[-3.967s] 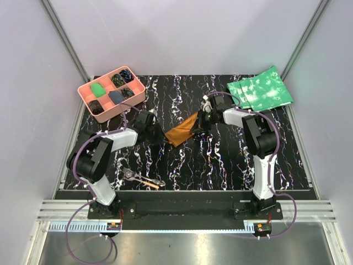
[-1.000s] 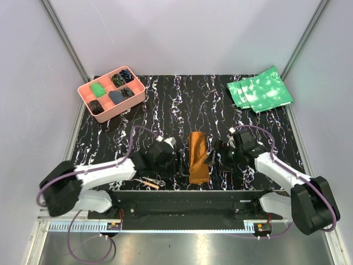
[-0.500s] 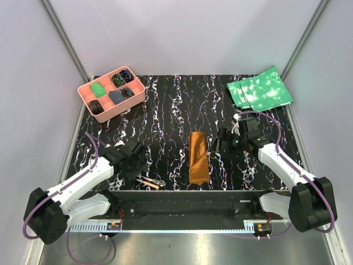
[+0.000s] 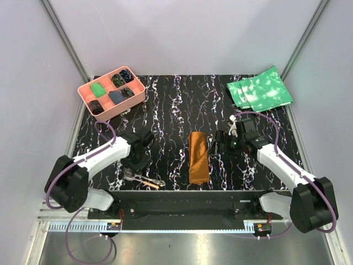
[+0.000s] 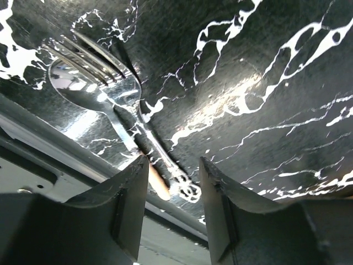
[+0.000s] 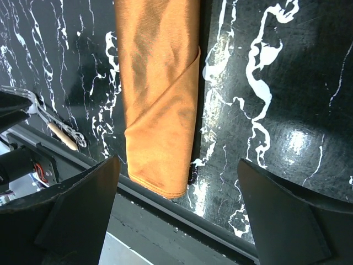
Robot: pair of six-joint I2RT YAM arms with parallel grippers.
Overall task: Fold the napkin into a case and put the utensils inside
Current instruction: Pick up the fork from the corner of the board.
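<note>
Folded rust-brown case [image 4: 198, 157] lying lengthwise near front edge of table [image 4: 176, 99], between the arms, utensils [image 5: 118, 94] side by side well left of it, left gripper [image 5: 172, 171] jaws partly apart astride their handles, not clamped, right gripper [image 6: 176, 165] jaws spread wide, empty, above case

You are looking at a pink tray [image 4: 124, 106] sitting at the table's [image 4: 182, 105] far left corner, its compartments holding green, blue and dark patterned pieces. Green cloths [image 4: 259, 88] are lying overlapped at the far right corner, well apart from it.
</note>
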